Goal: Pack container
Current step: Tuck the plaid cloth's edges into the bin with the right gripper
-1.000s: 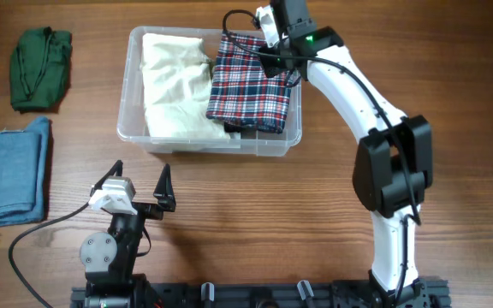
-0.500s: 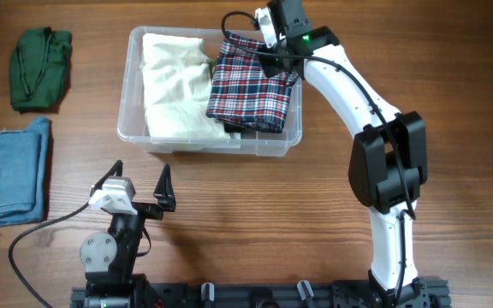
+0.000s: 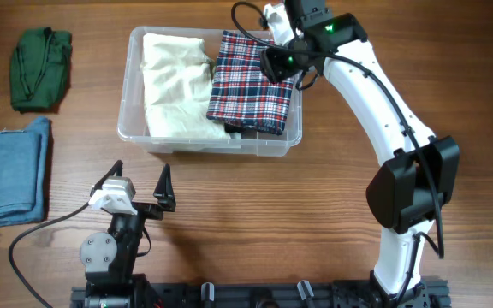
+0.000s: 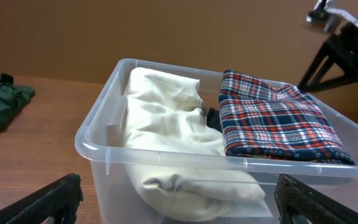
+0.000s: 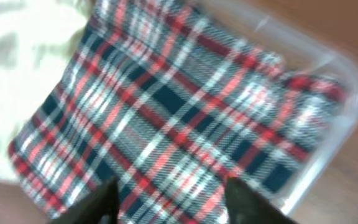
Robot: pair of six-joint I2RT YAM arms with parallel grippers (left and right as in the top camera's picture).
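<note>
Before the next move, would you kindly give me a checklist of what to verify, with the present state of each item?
1. Right hand open and holding nothing: ok; it hovers above the plaid cloth.
2. Plaid cloth lying in the container: ok.
3. Plaid cloth's right edge tucked below the rim: cannot tell.
4. Cream cloth in the container: ok.
5. Left hand open and apart from the container: ok.
6. Green cloth and blue denim packed: not ok; both lie on the table left of the container.
</note>
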